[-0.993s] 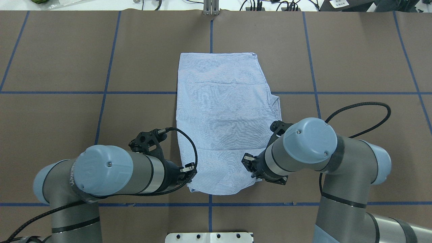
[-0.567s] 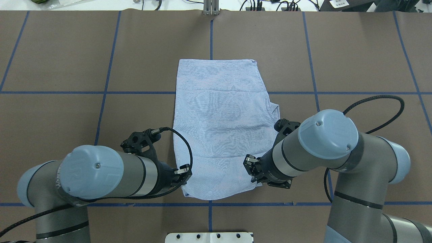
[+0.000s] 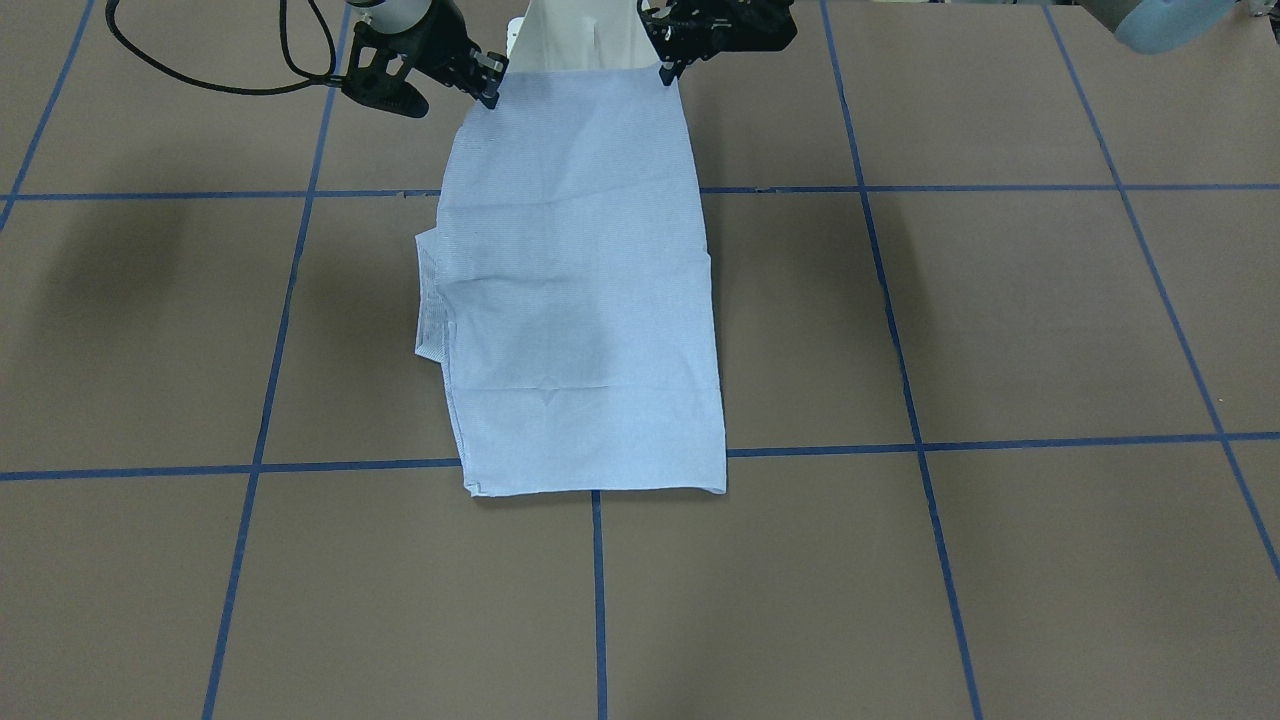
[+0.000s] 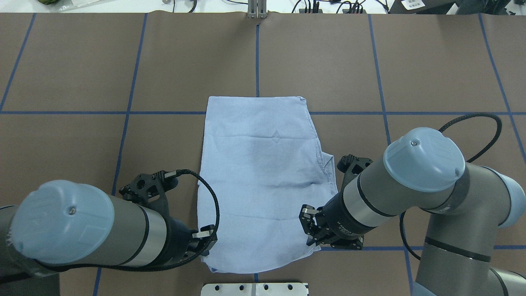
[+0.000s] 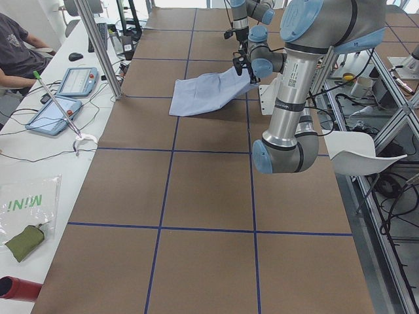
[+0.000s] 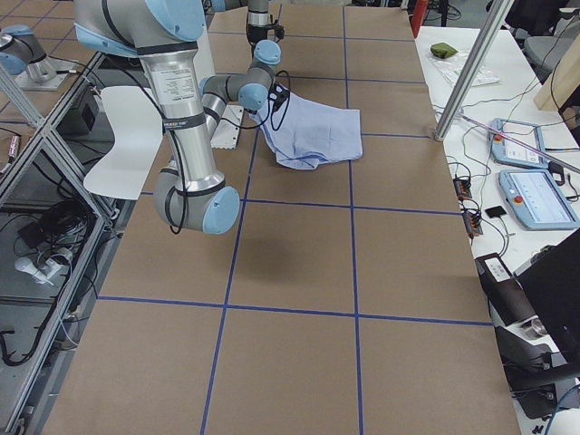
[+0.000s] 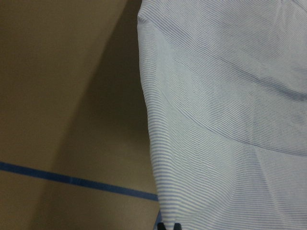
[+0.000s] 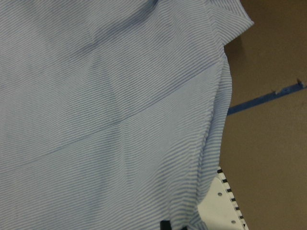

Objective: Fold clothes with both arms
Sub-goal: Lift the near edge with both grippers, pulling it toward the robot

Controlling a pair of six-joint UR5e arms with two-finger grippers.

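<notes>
Nearest, the left gripper (image 4: 206,241) is clamped on the shirt (image 4: 259,172) at its near left corner. The right gripper (image 4: 311,232) is clamped on the near right corner. Both hold that edge above the table (image 4: 82,82). The shirt slopes down, its far end flat across a tape line (image 4: 102,112).

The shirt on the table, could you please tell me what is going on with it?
Both arms are working the light blue striped shirt. The left arm and right arm each have their jaws shut on a near corner, holding that edge raised, while the far part lies flat on the brown table.
</notes>
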